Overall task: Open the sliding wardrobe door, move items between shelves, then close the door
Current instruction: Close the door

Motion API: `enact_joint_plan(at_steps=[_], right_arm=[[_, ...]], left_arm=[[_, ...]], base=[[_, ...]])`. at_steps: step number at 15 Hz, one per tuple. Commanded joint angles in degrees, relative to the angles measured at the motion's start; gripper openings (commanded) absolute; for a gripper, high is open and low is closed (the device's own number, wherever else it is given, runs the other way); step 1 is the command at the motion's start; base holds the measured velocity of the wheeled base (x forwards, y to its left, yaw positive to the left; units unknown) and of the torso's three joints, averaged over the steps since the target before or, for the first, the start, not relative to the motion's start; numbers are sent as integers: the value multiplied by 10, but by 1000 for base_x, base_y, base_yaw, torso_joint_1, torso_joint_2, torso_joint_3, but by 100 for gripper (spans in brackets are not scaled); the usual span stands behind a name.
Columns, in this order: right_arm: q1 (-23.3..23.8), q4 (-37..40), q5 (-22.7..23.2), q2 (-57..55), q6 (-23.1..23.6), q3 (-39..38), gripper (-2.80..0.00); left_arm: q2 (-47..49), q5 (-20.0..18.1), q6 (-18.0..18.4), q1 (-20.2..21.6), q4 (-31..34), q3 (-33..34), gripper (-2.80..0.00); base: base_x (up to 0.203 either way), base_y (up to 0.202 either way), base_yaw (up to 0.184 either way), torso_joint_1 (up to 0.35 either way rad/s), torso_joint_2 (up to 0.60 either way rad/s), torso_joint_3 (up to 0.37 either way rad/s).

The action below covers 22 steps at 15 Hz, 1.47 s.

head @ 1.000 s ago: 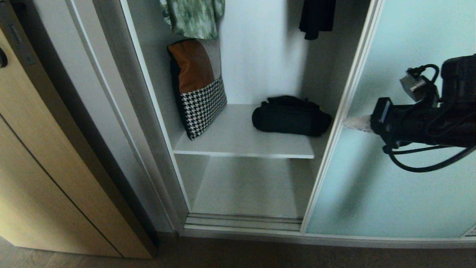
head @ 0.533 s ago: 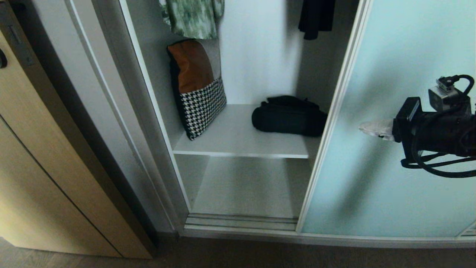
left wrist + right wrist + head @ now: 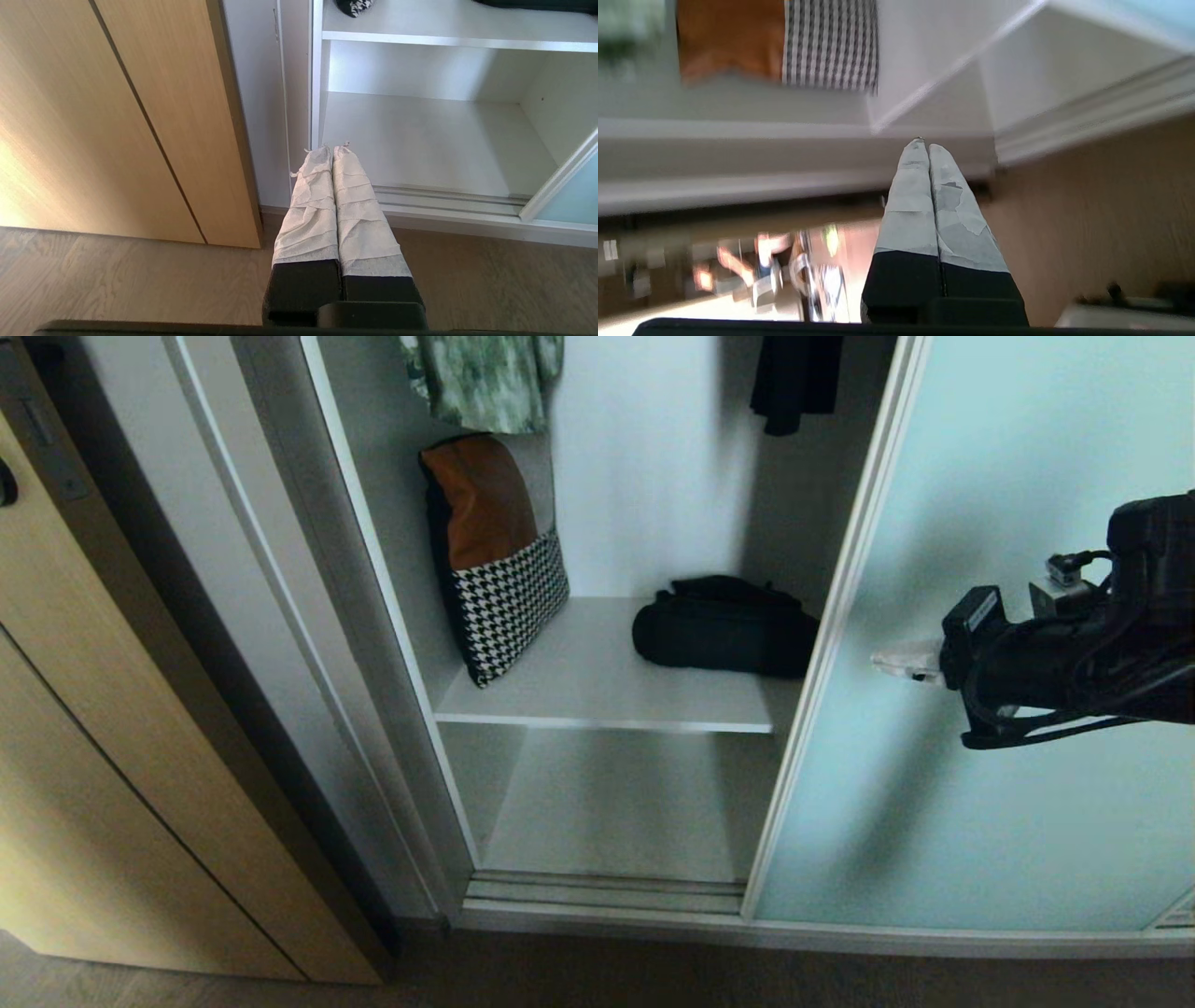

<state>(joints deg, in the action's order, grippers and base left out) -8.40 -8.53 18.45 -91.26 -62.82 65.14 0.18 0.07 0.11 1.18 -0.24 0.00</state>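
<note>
The sliding wardrobe door (image 3: 1008,476), frosted turquoise glass in a silver frame, covers the right side of the wardrobe, and its left edge hides the right end of the black bag (image 3: 719,637). The bag lies on the upper white shelf (image 3: 579,695); the lower shelf (image 3: 607,812) is bare. My right gripper (image 3: 882,661) is shut and empty, level in front of the door glass just right of the frame. In the right wrist view the right gripper (image 3: 923,145) shows both fingers pressed together. My left gripper (image 3: 332,149) is shut and empty, well above the floor, pointing at the lower shelf (image 3: 420,140).
A brown and houndstooth pillow (image 3: 495,551) leans against the left wardrobe wall on the upper shelf. A green garment (image 3: 485,378) and a black garment (image 3: 794,378) hang above. A tan wood-grain door (image 3: 112,756) stands to the left. The door track (image 3: 607,891) runs along the wardrobe floor.
The door's left edge has slid a little to the left and now covers the bag's right end. My right gripper drew right, came back left, and its wrist has rolled.
</note>
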Motion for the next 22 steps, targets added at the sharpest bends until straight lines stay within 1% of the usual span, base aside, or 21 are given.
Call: enact_joint_plan(at_steps=[1, 2, 3, 11, 14, 18, 22], right_arm=[[-9, -1, -32, -37, -18, 26, -280], [-15, -1, -62, -48, -21, 34, -280], [-17, 0, -79, -57, -24, 38, -280], [-9, -4, -87, -102, -21, 82, -280], [8, -6, -86, -121, -22, 96, -280], [12, -8, -87, -139, -19, 115, -280], [8, -19, -87, -152, -18, 116, -280]], left_arm=[[1, 0, 0, 1, 0, 0, -280], [1, 0, 0, 0, 0, 0, -280], [1, 0, 0, 0, 0, 0, -280], [1, 0, 1, 0, 0, 0, -280], [1, 0, 0, 0, 0, 0, -280], [1, 0, 0, 0, 0, 0, -280], [1, 0, 1, 0, 0, 0, -280]], base=[[0, 0, 0, 0, 0, 0], [0, 0, 0, 0, 0, 0], [0, 0, 0, 0, 0, 0], [0, 0, 0, 0, 0, 0], [0, 0, 0, 0, 0, 0], [0, 0, 0, 0, 0, 0], [0, 0, 0, 0, 0, 0]])
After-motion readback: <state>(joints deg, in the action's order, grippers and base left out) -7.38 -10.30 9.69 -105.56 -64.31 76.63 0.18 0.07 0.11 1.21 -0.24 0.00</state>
